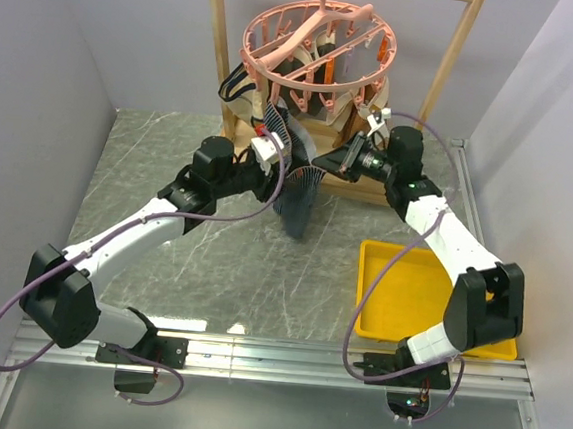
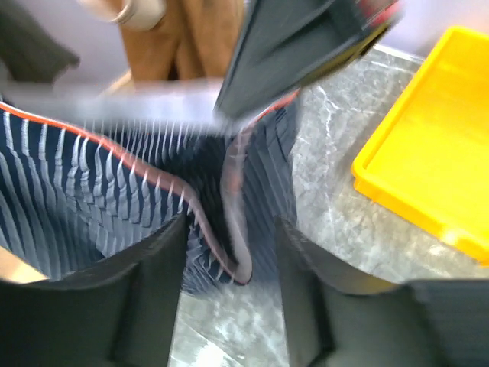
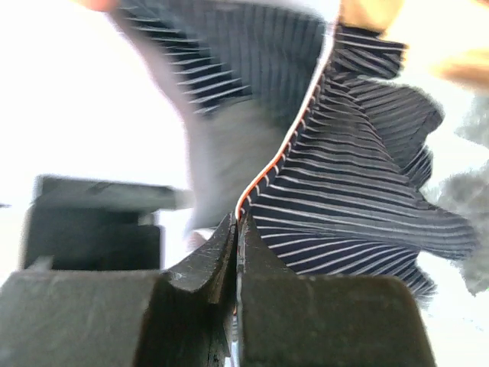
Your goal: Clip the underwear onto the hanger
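The dark navy striped underwear [image 1: 298,197] hangs bunched below the pink round hanger [image 1: 291,42], its lower end near the table. My right gripper [image 1: 323,163] comes in from the right and is shut on the orange-trimmed edge of the underwear [image 3: 359,206]; in the right wrist view the jaws [image 3: 237,223] meet on that hem. On the left side of the garment, my left gripper [image 1: 277,151] stands open. In the left wrist view its fingers [image 2: 229,229] are apart, with a fold of the underwear [image 2: 92,183] just ahead of them and nothing pinched.
A yellow tray [image 1: 400,295] lies on the marble table at the right, also in the left wrist view [image 2: 428,168]. The wooden rack frame [image 1: 220,58] holds the hanger, with tan garments [image 2: 191,38] and a black-and-white garment [image 1: 239,90] hanging from its pegs. Grey walls close both sides.
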`<action>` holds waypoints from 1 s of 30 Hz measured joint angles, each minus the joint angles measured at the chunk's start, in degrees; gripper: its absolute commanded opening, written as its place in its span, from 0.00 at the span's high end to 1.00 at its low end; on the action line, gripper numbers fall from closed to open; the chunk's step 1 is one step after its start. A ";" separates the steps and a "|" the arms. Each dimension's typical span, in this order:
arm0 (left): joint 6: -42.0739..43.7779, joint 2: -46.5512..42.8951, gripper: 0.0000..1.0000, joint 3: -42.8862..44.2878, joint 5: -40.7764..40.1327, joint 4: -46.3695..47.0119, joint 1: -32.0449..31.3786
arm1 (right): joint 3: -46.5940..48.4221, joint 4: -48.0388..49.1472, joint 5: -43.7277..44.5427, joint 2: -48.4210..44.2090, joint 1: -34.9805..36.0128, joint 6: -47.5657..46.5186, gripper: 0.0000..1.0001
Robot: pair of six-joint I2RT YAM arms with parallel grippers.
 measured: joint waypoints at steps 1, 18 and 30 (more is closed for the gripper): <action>-1.33 0.17 0.44 0.00 -0.15 0.02 0.31 | 0.92 -0.74 -0.17 -0.96 -0.22 -0.83 1.00; -17.62 5.92 0.99 -3.80 1.66 9.84 2.51 | 4.55 -9.22 -0.24 -6.25 -0.42 -8.13 1.00; -20.35 -1.97 0.99 -10.62 2.54 11.45 2.80 | 4.76 -11.67 -0.20 -6.27 -0.94 -10.45 1.00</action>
